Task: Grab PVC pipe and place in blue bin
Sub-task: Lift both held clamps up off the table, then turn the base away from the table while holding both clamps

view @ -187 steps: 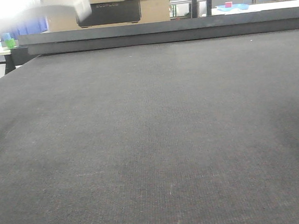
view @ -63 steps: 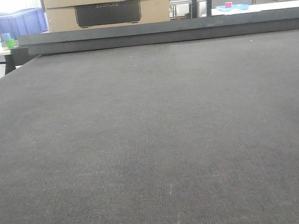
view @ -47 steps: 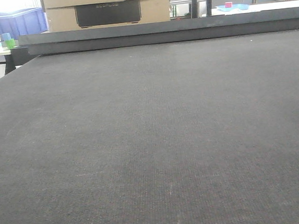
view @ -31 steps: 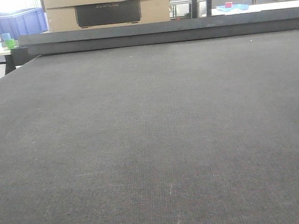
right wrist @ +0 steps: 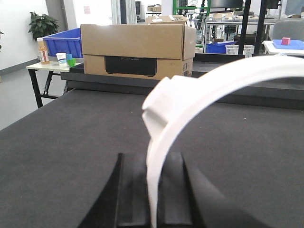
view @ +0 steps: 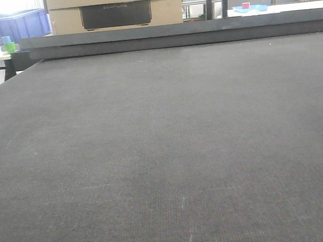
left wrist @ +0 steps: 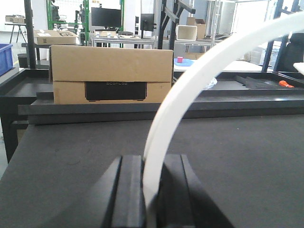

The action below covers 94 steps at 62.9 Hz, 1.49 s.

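**Both pincers clamped on white plastic**

The right pincer (right wrist: 153, 190) is narrowed on the PVC pipe (right wrist: 213, 80). The pipe's lower end sits pinched between the dark fingers. From there it rises above the worktop (view: 164, 154) and arcs off to the right, with a small lug at the bend. The left pincer (left wrist: 152, 190) grips a smooth white length of PVC pipe in the same way. The blue bin (right wrist: 64, 40) stands beyond the worktop's far left corner, beside a cardboard box (right wrist: 135, 47) and well apart from the pipe.
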Tool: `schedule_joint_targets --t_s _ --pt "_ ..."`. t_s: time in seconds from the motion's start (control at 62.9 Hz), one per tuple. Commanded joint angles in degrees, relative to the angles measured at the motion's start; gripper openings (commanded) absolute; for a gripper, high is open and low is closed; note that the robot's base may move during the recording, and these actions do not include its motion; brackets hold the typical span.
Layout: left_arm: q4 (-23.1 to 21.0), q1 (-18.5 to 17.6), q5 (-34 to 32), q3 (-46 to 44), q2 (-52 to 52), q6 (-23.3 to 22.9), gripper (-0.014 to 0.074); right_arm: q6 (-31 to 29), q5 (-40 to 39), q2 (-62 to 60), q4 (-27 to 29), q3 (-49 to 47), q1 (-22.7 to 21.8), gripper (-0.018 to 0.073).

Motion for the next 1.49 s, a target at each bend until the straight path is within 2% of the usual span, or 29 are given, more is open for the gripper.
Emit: schedule_joint_targets --t_s 0.0,1.479 --pt "-0.4 0.2 -1.6 -0.2 -0.4 0.1 -0.0111 -0.3 -1.7 -0.3 -0.6 0.1 0.1 -0.0169" --pt "-0.4 0.2 -2.1 -0.2 -3.5 0.1 -0.0111 -0.3 -1.7 -1.2 -0.3 0.1 0.1 -0.0169"
